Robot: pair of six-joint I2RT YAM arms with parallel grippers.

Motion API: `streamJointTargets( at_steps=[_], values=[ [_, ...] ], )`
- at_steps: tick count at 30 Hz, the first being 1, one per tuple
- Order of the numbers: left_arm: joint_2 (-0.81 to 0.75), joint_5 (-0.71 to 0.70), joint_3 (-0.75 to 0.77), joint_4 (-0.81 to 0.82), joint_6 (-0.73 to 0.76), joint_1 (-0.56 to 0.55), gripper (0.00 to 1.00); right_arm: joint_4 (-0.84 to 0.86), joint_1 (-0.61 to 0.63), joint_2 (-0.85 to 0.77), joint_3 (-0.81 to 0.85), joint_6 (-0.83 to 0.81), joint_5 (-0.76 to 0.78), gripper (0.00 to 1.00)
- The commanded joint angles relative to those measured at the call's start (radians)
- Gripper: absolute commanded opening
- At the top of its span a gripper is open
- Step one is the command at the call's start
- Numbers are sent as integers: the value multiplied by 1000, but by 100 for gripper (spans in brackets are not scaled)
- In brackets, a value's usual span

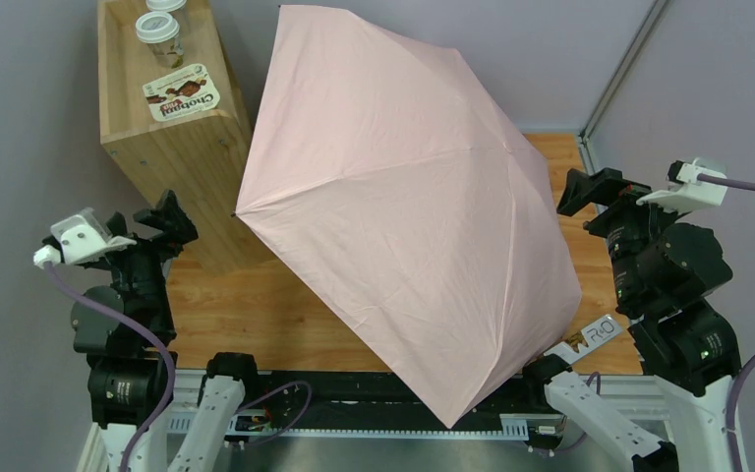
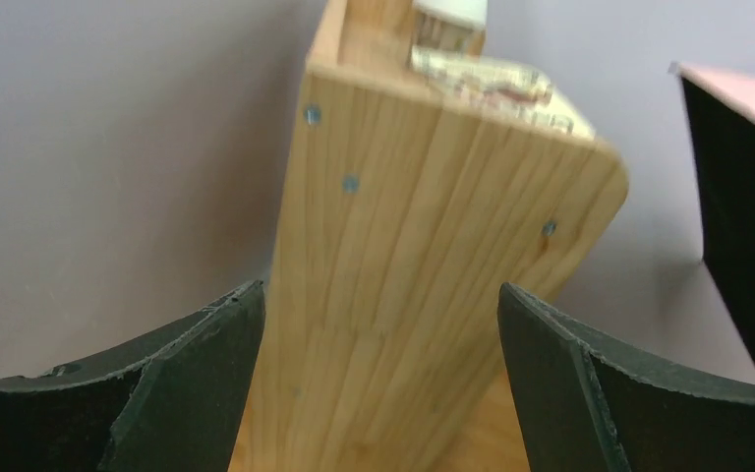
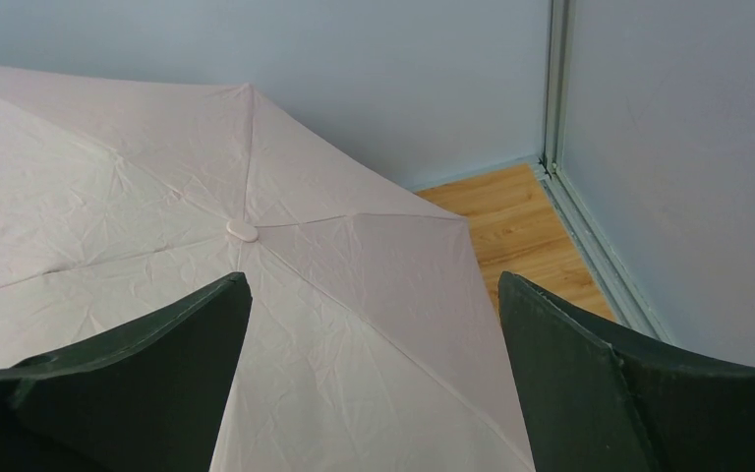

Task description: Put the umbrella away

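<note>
The pale pink umbrella [image 1: 403, 206] stands fully open on the wooden table, its canopy covering the middle from the back wall to the front edge. Its handle and ribs are hidden under the fabric. In the right wrist view the canopy [image 3: 206, 256] fills the left and centre, with its top cap showing. In the left wrist view only an edge of the canopy [image 2: 747, 108] with its black underside shows at the right. My left gripper [image 1: 172, 218] is open and empty, left of the canopy, facing the wooden box. My right gripper [image 1: 590, 192] is open and empty, just right of the canopy.
A tall wooden box [image 1: 172, 147] stands at the back left, with two lidded cups [image 1: 160, 29] and a Chobani packet [image 1: 182, 95] on top; it also shows in the left wrist view [image 2: 423, 256]. A bare table strip [image 1: 246, 315] lies at the left front. Walls close the back and right.
</note>
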Motion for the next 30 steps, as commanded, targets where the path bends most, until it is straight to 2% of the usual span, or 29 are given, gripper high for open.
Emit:
streamJointTargets(
  at_steps=[1,5,6,7,8,9,10,11,12,14,16,19,21,22,23,24,28,30],
  values=[
    [-59,25,-88,-168,-115,3,94,14,-8,-17,-14,7,11,100],
    [-95,207,-217,-222,-193,3,92,13,-6,-17,-22,17,8,100],
    [-108,320,-265,-210,-198,5,91,11,-6,-16,-28,18,4,100],
    [-109,385,-298,-168,-199,5,91,11,-8,-16,-32,20,-1,100],
    [-117,556,-364,-132,-204,5,88,13,-8,-19,-37,20,-4,100],
    [-114,630,-394,-67,-224,3,85,13,-8,-19,-40,20,-10,100],
    [-108,775,-464,-21,-242,3,83,11,-8,-19,-43,18,-19,100],
    [-105,847,-499,87,-303,-4,83,10,-8,-20,-43,18,-32,100],
    [-91,923,-565,128,-325,-12,82,10,-8,-23,-45,17,-42,100],
    [-63,991,-637,260,-375,-58,83,13,-8,-40,-51,18,-62,100],
    [-11,948,-650,303,-344,-156,83,24,-8,-55,-63,17,-94,100],
    [91,837,-622,295,-163,-357,84,27,-8,-69,-72,21,-127,100],
    [237,707,-590,341,-86,-455,84,19,-8,-74,-71,23,-141,100],
    [274,694,-581,385,-45,-501,85,16,-8,-72,-65,24,-141,100],
    [355,665,-555,393,-28,-521,86,10,-8,-74,-60,24,-145,100],
    [403,647,-544,468,26,-550,86,1,-8,-72,-53,24,-147,100],
    [650,597,-503,670,80,-541,86,-30,-8,-91,-36,27,-144,100],
    [775,574,-449,720,75,-543,87,-35,-8,-106,-37,29,-142,100]
  ],
)
